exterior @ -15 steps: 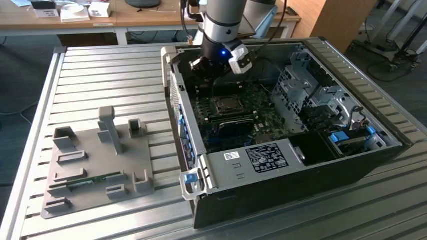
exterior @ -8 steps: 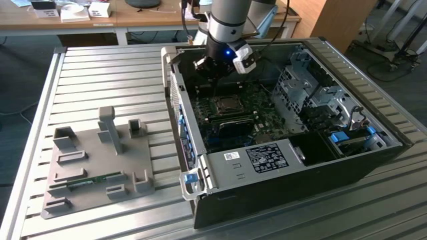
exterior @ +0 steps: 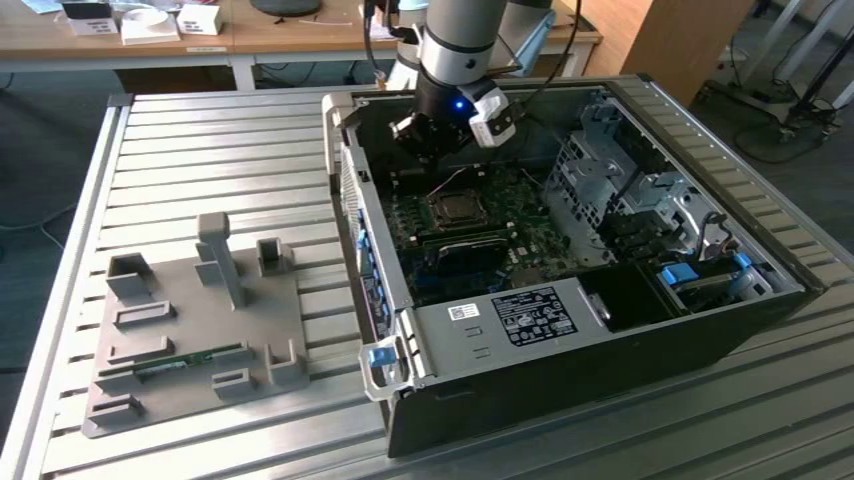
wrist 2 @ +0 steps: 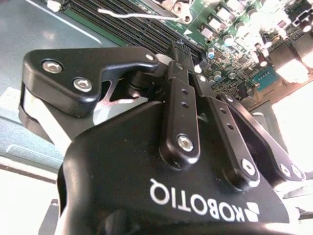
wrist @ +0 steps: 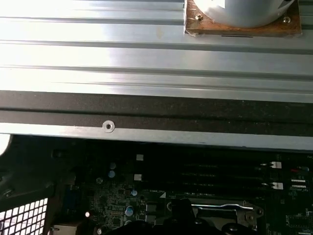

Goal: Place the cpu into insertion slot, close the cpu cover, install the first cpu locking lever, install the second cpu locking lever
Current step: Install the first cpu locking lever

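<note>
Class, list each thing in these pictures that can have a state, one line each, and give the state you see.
computer case: lying on its side, side panel off, open.
gripper: shut, hovering inside the case near the insertion slot; it holds nothing.
insertion slot: facing up; cannot tell whether it is filled or covered.
memory stick: standing on edge in the grey fixture.
</note>
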